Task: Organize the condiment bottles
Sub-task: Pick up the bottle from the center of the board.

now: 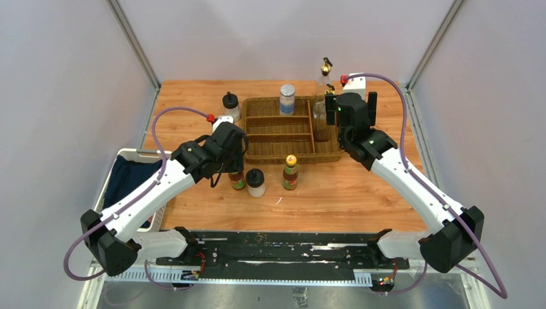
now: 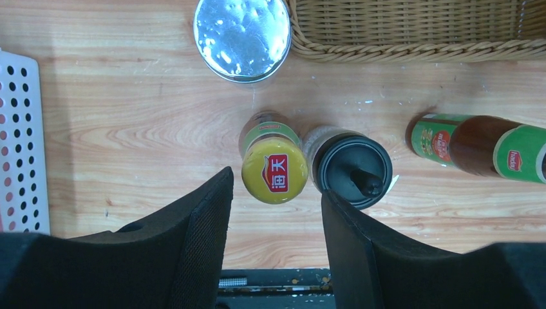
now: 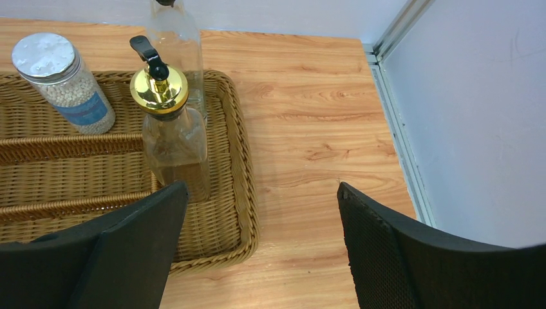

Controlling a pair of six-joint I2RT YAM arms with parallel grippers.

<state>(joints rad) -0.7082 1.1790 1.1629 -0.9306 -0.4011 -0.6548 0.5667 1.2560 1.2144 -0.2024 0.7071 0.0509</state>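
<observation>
**Top view.** Left gripper (image 1: 235,164) hung at centre-left over a sauce bottle (image 1: 237,181). Fingers could not be made out here. Black-lidded jar (image 1: 255,182) stood just right of that bottle, and the second sauce bottle (image 1: 290,172) further right. A far jar (image 1: 230,106) stood left of the brown woven wicker tray (image 1: 293,153). Tray shaker (image 1: 287,98) stood in the tray's upper part and the cruet (image 1: 320,114) in its right compartment. The rear cruet (image 1: 326,71) stood above it in the frame. Right gripper (image 1: 351,103) was just right of the cruet.

**Left wrist view.** Black textured fingers (image 2: 199,238) were partly spread. The sauce bottle's round yellow cap lay between their tips, with no contact visible. The jar touched the bottle on its right. A shaker (image 2: 242,35) with a shiny dimpled silver lid was at top centre, outside the tray rim. A white perforated basket (image 2: 19,141) was at the left edge.

**Right wrist view.** The fingers were spread wide and held nothing, bare wood between them. The left finger's tip was just beside the base of the square clear-glass, gold-spouted cruet. The tray shaker was a clear cylinder of pale beads with a blue label. Whether the rear cruet stood inside the rim could not be told.
</observation>
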